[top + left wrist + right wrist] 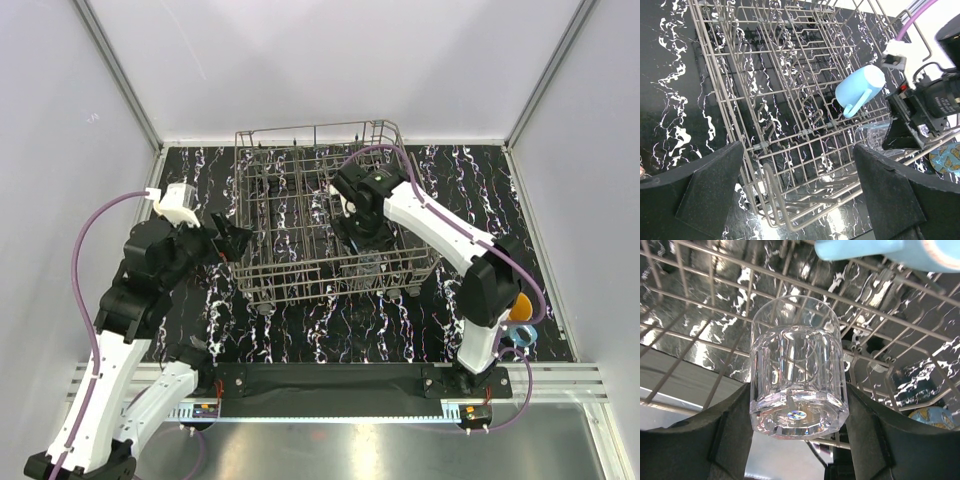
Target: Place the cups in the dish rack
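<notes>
We are seeing 1 clear glass (797, 385) being pinched by the right gripper (363, 240), base toward the wrist, inside the near right part of the dish rack (300, 285). 1 light blue mug (860, 90) is lying tilted on the tines just beside it. The left gripper (800, 185) is hovering spread wide, holding nothing, at the rack's left side. Possibly another cup (520, 306) is sitting by the right arm's base.

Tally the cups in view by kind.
Mugs: 2, light blue mug in the rack; orange-inside mug outside it.
Glasses: 1, glass gripped in the right jaws, over the rack.
Total: 3
</notes>
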Motion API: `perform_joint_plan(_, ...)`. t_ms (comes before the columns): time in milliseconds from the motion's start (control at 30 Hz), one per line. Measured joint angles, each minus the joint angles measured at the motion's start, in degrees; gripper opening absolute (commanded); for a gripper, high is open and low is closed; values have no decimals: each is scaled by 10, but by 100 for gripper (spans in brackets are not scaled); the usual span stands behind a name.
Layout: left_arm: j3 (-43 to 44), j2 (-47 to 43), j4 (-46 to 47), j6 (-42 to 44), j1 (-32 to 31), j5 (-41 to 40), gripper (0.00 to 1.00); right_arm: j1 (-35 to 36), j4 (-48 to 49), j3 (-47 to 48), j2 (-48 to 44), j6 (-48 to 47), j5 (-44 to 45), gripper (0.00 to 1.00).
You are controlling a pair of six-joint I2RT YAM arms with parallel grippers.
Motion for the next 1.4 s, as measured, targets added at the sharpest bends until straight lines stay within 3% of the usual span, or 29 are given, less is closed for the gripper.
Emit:
perform_joint_plan(533,-9,-27,-3,-3,-1,1,98,-1,22,-33,-40,-8,-25,0)
perform_joint_plan(1067,-20,-33,-15,-2,-1,0,98,7,17,-36,12,-4,-5,0)
perform_joint_plan(1200,-20,-38,-16,-2,-1,-1,97,10,-7,0,12,3,13,0)
perform_joint_plan(1400,-21,-36,-15,-3,-1,4,97,11,-22,141,10,22,62,0)
